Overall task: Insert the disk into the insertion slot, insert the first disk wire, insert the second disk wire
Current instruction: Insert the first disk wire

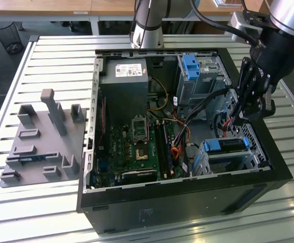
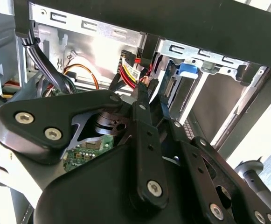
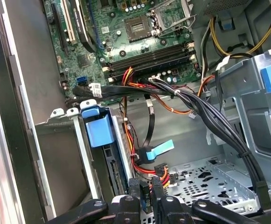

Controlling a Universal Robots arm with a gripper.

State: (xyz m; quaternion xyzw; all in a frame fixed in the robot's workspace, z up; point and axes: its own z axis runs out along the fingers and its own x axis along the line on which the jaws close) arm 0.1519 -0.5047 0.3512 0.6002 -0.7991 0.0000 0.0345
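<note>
The disk (image 1: 226,145), a drive in a bright blue carrier, sits inside the insertion slot (image 1: 205,161), the low grey cage at the case's front corner on the exterior view's right. Its blue carrier tab (image 3: 98,129) stands just beside my fingertips. My gripper (image 1: 234,119) hangs inside the case right behind the disk. The fingers are drawn close together on a small dark connector with red, yellow and black wires (image 3: 149,170). In the second wrist view the gripper (image 2: 148,88) points at the disk's rear edge beside the blue tab (image 2: 189,70). A black cable with a light-blue pull tab (image 3: 156,150) lies close by.
A taller grey cage with a blue bracket (image 1: 192,66) stands at the back of the case. The motherboard (image 1: 136,144) and power supply (image 1: 124,76) fill the case on the exterior view's left. Black cable bundles (image 3: 205,116) cross near the gripper. A grey fixture plate (image 1: 40,142) lies on the slatted table.
</note>
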